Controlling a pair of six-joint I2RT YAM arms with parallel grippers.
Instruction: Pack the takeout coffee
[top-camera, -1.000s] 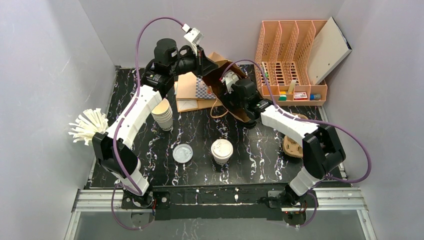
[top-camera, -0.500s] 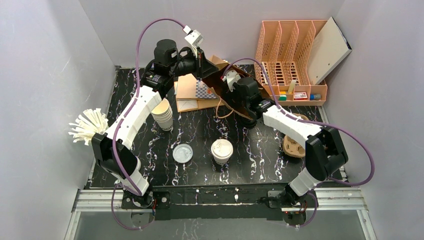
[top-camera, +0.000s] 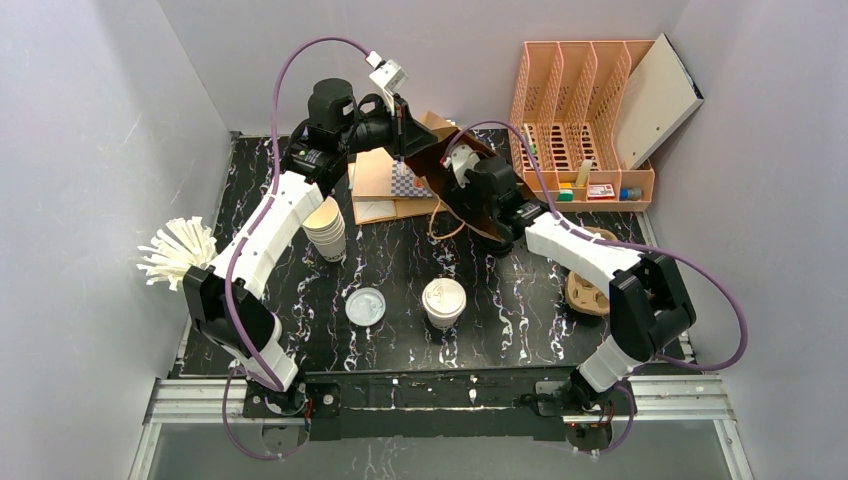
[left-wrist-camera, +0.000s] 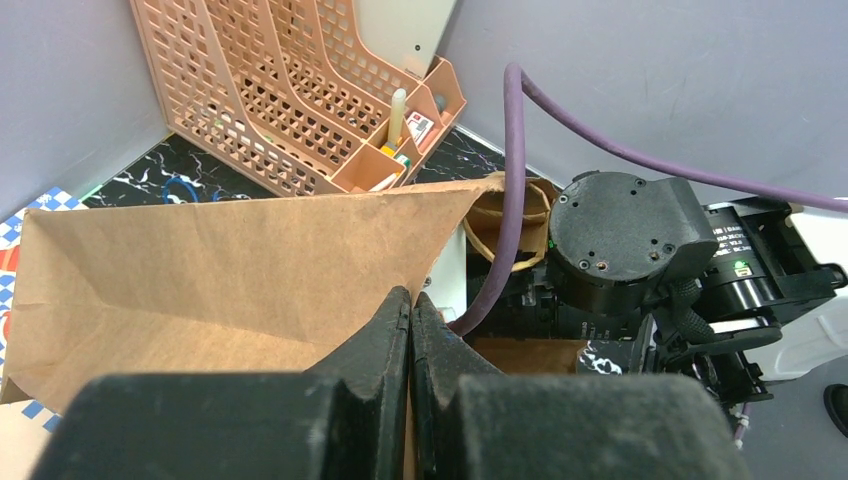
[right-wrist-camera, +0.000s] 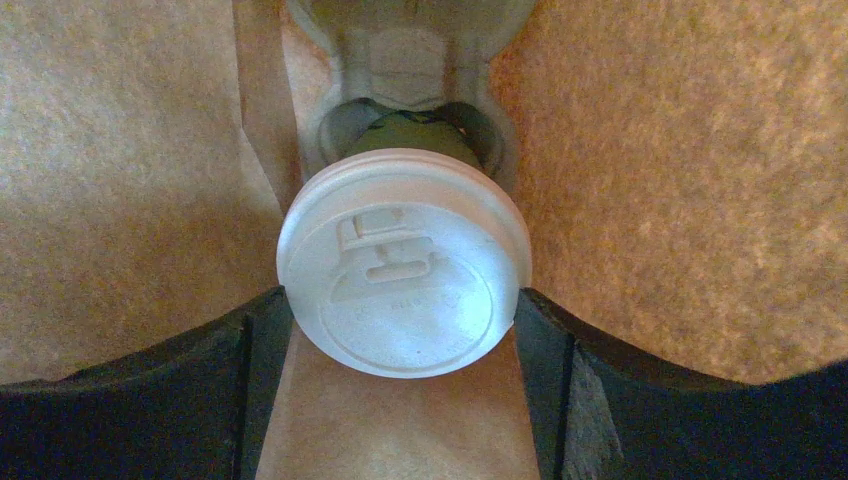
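A brown paper bag (top-camera: 428, 150) stands open at the back of the table. My left gripper (left-wrist-camera: 411, 297) is shut on the bag's top edge (left-wrist-camera: 200, 260) and holds it up. My right gripper (right-wrist-camera: 403, 300) is down inside the bag, with its fingers (right-wrist-camera: 262, 340) against both sides of the white sip lid (right-wrist-camera: 405, 265) of the green-sided cup (right-wrist-camera: 410, 128). A grey pulp carrier (right-wrist-camera: 400, 60) lies beneath that cup. The pale cream cup with a white lid (top-camera: 443, 301) stands at the front middle, away from both grippers.
A stack of lidless cream cups (top-camera: 327, 228) stands left of the bag. A loose round lid (top-camera: 366, 305) lies beside the cream cup. A brown cup carrier (top-camera: 590, 290) is at the right, an orange organiser (top-camera: 580, 110) back right, white stirrers (top-camera: 178, 252) at the left.
My right wrist has barely moved in the bag. The left gripper still holds the bag's edge in the same place.
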